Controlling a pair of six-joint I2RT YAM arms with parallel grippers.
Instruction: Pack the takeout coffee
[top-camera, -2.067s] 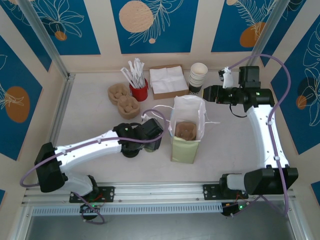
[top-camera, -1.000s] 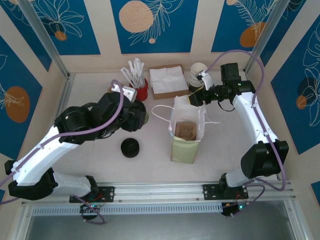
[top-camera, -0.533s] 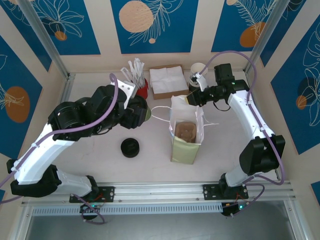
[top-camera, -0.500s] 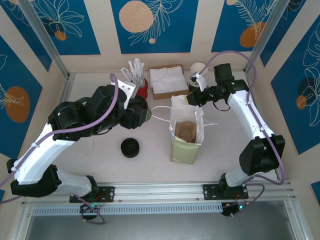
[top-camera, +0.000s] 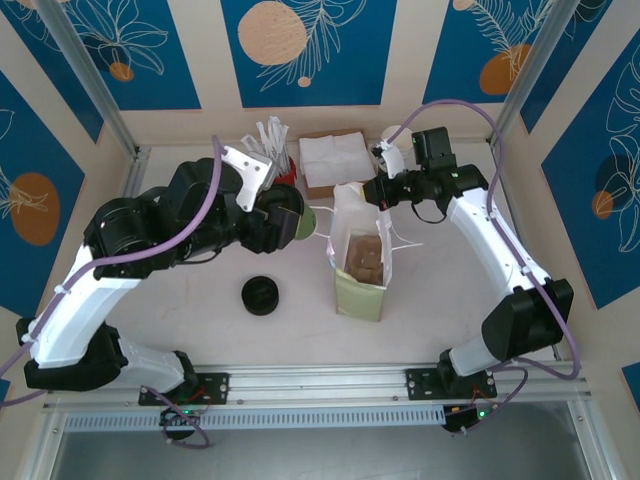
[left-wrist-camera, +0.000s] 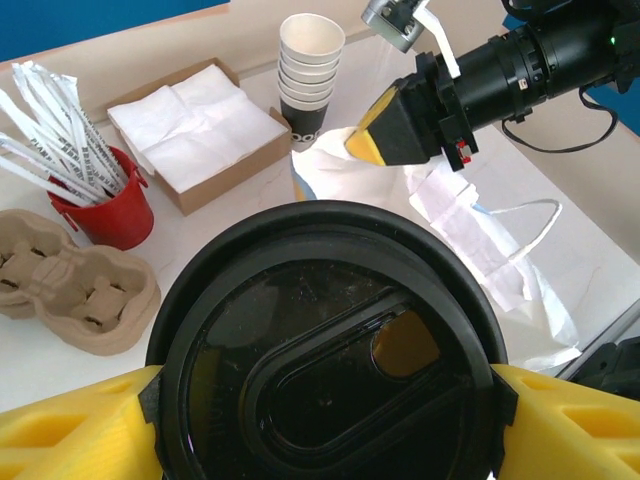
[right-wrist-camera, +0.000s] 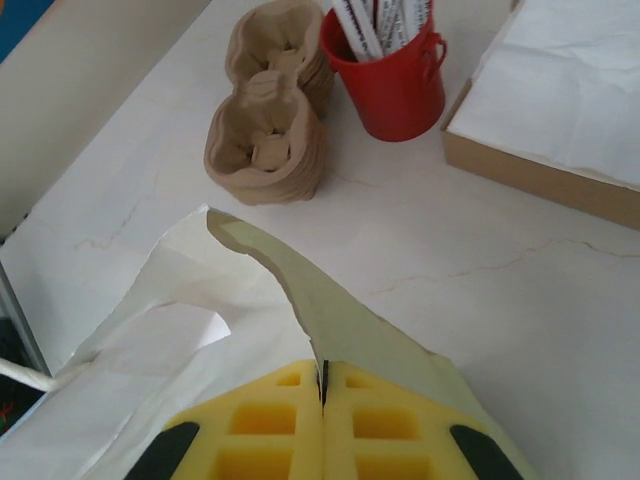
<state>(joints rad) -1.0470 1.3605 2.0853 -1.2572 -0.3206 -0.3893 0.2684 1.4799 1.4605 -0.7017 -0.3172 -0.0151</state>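
A: Right now, where's the takeout coffee (left-wrist-camera: 325, 360)?
B: Lidded, clamped between the left gripper's (top-camera: 287, 214) pads, above the table just left of the paper bag (top-camera: 358, 290).
A: Right gripper (right-wrist-camera: 323, 395)?
B: Pinched together on the bag's far rim, holding the mouth open. Cardboard cup carrier (top-camera: 366, 256) sits inside.
A: Geometry for the drop?
B: Bag mouth lies right of the cup, so it's the left arm's move. Cup probably needs an upright axis over a carrier well. Tilt's hard to read from above.

left arm (top-camera: 120, 245) is bent up, left fingers (left-wrist-camera: 70, 430) wide around the takeout coffee (left-wrist-camera: 330, 370); right arm (top-camera: 495, 235) is stretched out, right fingers (right-wrist-camera: 265, 420) pinching the bag (right-wrist-camera: 335, 315) rim.
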